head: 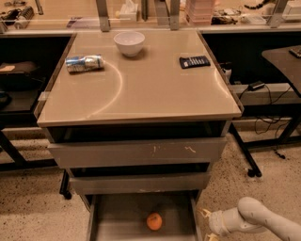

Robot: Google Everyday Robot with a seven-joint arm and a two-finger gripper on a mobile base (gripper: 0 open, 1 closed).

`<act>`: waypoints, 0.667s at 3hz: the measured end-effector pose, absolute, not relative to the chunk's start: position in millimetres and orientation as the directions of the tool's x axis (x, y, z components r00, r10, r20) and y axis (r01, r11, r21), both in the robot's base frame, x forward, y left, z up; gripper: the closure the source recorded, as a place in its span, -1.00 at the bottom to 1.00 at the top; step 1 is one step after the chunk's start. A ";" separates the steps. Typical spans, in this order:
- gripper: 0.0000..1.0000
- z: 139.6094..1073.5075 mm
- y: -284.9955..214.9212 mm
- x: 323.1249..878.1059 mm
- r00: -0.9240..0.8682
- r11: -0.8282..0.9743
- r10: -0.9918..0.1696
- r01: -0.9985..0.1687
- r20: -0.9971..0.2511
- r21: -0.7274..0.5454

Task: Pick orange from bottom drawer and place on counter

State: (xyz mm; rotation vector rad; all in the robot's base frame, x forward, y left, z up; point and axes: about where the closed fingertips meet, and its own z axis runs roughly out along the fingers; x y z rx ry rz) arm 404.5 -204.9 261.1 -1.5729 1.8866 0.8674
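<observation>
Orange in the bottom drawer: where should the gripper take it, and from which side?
Grip the small round orange fruit across its widest middle, coming down from above: it sits alone on the flat floor of the grey bottom drawer, whose side walls likely block a sideways reach. The gripper hangs outside the drawer's right wall.

1. the bottom drawer [117,220] runs off the lower edge, so its front cannot be seen; its back is hidden under the middle drawer [141,182].
2. the gripper [207,226] sits low at the right, just beside the bottom drawer's right wall, partly cut by the lower edge; its arm [268,223] leaves at the corner.
3. the can [84,63] on the counter [141,94] has a label too blurred to read.
4. the dark flat object [194,61] is too small to identify.
5. the upper drawers' insides are lost in shadow.
6. the clutter [202,9] behind the counter is blurred and cut by the top edge.
</observation>
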 end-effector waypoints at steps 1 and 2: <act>-1.00 261.1 -204.9 404.5 -0.181 0.116 -0.643 -0.983 -0.744 0.140; -1.00 254.1 -196.0 410.3 -0.178 0.107 -0.618 -0.984 -0.766 0.142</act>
